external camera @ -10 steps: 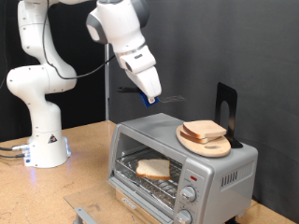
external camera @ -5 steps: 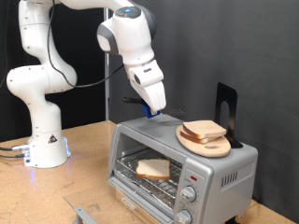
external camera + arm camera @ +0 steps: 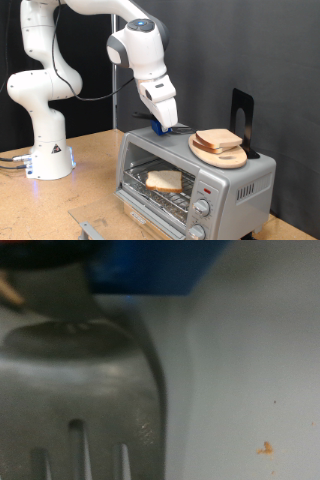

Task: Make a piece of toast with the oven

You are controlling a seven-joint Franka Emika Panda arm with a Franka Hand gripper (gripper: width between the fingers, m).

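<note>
Dark backdrop, wooden tabletop (image 3: 90,170), boxy silver oven (image 3: 240,190) standing open, square pale toast (image 3: 164,180) lay on its wire rack, gripper (image 3: 168,127) touched oven's top, finger opening indiscernible, round wooden board (image 3: 220,153) carried similar slices.

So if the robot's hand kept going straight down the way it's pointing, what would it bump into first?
Probably the flat top of the small silver-grey toaster oven: the hand points down just above it, beside the round wooden board, though depth is unclear.

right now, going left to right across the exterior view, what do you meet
Robot base → piece of toast inside the oven → oven's knobs → round wooden board with bread slices → black stand.
</note>
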